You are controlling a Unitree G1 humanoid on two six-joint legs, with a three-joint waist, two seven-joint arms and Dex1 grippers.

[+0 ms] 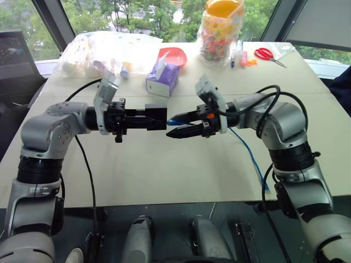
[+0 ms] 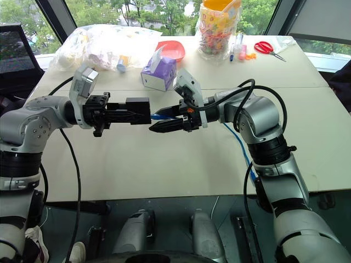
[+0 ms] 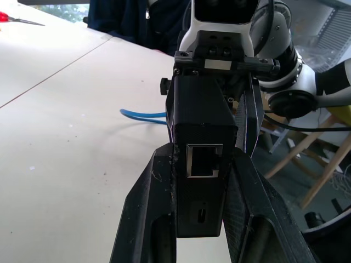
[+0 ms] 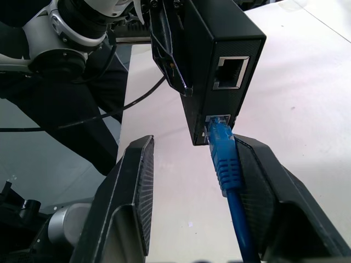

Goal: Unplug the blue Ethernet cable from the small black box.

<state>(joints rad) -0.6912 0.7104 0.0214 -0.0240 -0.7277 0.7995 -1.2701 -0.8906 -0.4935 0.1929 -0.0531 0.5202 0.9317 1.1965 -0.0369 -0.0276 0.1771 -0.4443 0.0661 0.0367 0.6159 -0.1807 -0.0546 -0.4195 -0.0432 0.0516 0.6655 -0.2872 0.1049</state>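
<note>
Here the left gripper (image 1: 156, 117) clamps the small black box (image 4: 219, 60), while the right gripper's (image 4: 192, 175) jaws stand apart around the plugged-in blue Ethernet cable (image 4: 224, 159).

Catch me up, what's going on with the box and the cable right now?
The left gripper holds the small black box above the table, clamped between its fingers. The blue Ethernet cable is still plugged into the box's lower socket; the upper socket is empty. The right gripper has its fingers on either side of the plug, not yet clamped on it.
</note>
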